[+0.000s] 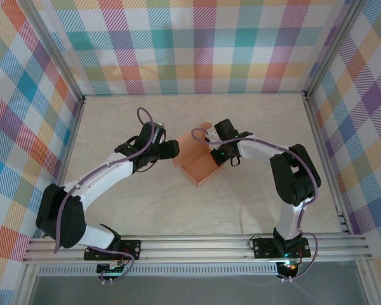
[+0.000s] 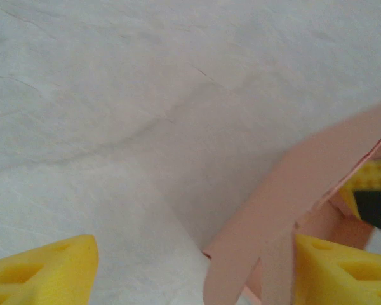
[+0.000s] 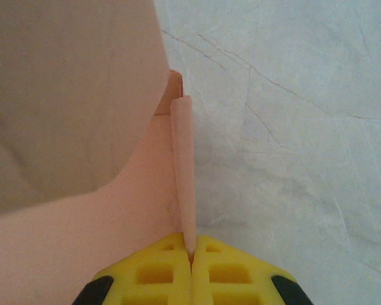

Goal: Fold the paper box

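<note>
The salmon-orange paper box lies partly folded at the table's middle, one tray-like end with raised walls toward the front. My right gripper is at its right side, and in the right wrist view this gripper is shut on a thin upright wall of the paper box, with a curved flap up to the left. My left gripper is at the box's left edge. In the left wrist view it is open, its yellow fingers wide apart, and a box flap leans close by the right finger.
A pale, creased cloth covers the table. Plaid walls with aluminium posts close in the back and both sides. A metal rail carrying the arm bases runs along the near edge.
</note>
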`<state>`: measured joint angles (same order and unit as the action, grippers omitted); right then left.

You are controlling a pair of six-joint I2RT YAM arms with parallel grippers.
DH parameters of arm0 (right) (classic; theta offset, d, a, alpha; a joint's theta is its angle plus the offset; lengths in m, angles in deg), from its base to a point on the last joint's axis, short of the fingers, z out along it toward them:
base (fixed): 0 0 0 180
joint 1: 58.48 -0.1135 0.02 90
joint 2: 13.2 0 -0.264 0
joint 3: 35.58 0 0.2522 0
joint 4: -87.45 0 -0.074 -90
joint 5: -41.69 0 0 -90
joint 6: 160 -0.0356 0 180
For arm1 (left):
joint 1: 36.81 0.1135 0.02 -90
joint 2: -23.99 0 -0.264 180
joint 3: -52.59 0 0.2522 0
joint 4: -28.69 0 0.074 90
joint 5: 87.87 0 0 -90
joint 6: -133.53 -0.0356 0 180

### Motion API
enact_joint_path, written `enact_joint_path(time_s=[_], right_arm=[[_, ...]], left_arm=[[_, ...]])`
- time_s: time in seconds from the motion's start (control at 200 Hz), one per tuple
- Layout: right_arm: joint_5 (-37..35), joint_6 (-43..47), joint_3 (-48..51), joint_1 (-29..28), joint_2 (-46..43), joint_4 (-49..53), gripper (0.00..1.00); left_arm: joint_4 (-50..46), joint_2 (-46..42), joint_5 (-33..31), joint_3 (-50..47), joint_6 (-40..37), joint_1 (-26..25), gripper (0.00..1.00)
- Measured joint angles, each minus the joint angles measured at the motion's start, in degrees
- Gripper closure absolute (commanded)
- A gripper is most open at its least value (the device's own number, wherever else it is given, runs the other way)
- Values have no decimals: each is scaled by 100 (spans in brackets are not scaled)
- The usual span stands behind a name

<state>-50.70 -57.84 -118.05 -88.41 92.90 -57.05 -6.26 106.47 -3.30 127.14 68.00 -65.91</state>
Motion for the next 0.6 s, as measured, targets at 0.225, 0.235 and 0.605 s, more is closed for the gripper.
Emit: enact_joint_path(time_s=[0.225, 0.235, 0.605], right_arm=[[-7, 232, 94, 0, -68, -9, 100], [-7, 234, 94, 0, -68, -9, 100], [-11, 378, 85, 2, -13, 238, 84]], left_arm=[[-219, 1067, 254, 717, 389, 533, 26], [-227, 1093, 267, 732, 404, 535, 27], [-232, 1532, 866, 813, 568, 555, 40]])
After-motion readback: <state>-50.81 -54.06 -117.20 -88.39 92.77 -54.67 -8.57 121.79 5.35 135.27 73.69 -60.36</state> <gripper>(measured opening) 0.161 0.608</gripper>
